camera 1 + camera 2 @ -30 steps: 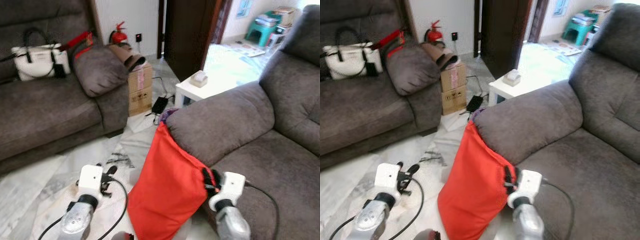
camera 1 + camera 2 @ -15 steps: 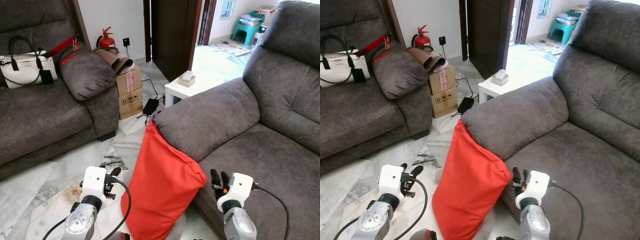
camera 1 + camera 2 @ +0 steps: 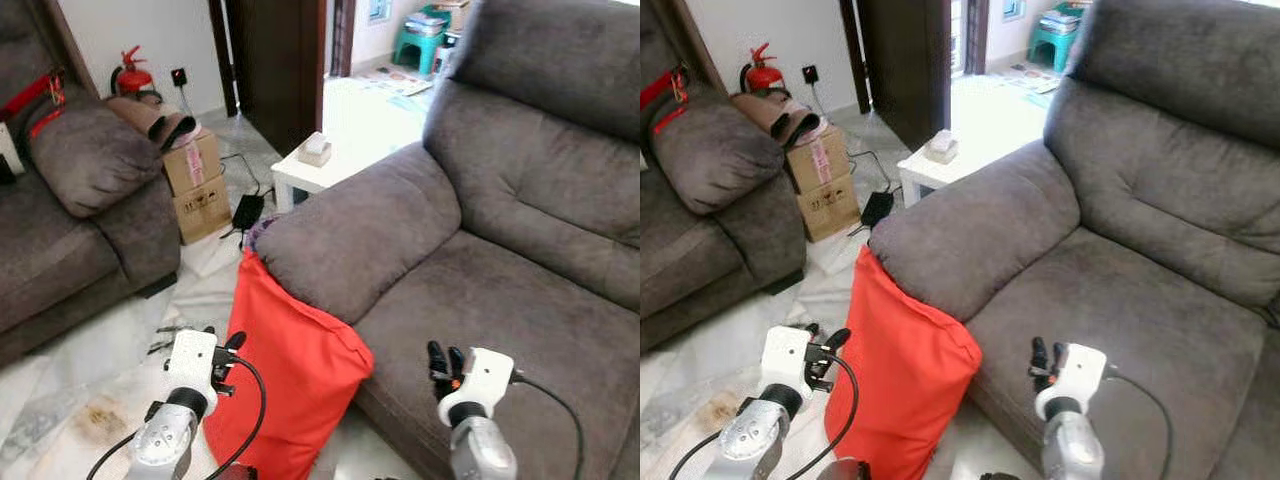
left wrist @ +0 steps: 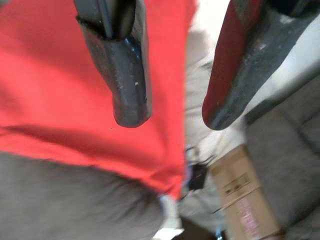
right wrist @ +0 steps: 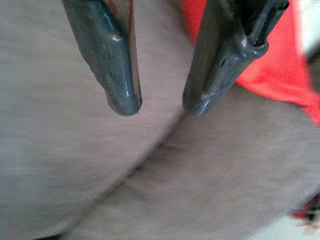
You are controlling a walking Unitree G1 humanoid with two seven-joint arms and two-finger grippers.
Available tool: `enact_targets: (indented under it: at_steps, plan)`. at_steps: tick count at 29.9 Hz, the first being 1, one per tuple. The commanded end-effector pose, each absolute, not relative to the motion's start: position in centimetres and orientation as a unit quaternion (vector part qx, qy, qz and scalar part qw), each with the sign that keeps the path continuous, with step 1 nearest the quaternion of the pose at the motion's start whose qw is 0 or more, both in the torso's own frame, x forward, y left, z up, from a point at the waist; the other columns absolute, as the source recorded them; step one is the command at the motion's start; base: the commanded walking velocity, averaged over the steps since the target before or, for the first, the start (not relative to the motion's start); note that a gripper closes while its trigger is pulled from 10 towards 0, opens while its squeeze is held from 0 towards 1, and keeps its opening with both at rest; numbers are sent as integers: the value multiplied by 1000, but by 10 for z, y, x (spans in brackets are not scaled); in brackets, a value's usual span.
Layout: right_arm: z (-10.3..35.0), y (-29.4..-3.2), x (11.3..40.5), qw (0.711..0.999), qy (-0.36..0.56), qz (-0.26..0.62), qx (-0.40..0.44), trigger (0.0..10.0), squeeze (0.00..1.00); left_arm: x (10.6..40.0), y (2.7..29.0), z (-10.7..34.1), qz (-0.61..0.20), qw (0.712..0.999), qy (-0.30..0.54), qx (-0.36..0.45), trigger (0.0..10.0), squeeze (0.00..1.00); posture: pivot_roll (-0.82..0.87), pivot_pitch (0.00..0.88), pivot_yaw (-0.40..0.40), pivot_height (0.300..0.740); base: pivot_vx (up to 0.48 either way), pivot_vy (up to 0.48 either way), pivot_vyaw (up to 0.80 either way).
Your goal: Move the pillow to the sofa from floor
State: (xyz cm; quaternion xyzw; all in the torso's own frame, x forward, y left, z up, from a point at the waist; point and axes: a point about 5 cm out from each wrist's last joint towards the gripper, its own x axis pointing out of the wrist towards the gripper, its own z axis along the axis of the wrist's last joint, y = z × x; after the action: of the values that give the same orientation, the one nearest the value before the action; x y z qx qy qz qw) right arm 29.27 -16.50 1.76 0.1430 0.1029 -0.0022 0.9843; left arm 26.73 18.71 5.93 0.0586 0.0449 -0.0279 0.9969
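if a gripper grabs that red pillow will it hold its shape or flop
The red pillow will probably flop: it sags against the sofa armrest with creased fabric. It looks soft and likely light for its bulk. A pinch at one corner would probably let the rest droop, so gripping with both sides seems safer.

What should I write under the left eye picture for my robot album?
Red pillow leans on the grey sofa while both open grippers, left and right, hover nearby.
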Motion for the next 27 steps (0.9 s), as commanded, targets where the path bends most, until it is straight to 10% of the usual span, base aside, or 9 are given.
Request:
enact_targets:
  at_steps: [1, 15, 17, 27]
  plan:
    - [14, -172, 290, 985, 115, -3, 132, 10000, 0, 265, 189, 54, -19, 996, 58, 58, 10000, 0, 93, 93, 19, 623, 0, 0, 0]
    - [13, -163, 294, 981, 137, 58, 127, 10000, 0, 224, 232, -30, 85, 945, 303, 93, 10000, 0, 92, 101, 22, 623, 0, 0, 0]
    - [14, -158, 296, 978, 139, 82, 129, 10000, 1000, 222, 235, -33, 90, 940, 314, 97, 10000, 0, 96, 104, 22, 623, 0, 0, 0]
    - [10, -126, 296, 960, 181, 202, 76, 10000, 1000, 225, 230, -32, 81, 946, 291, 115, 10000, 0, 115, 125, 14, 623, 0, 0, 0]
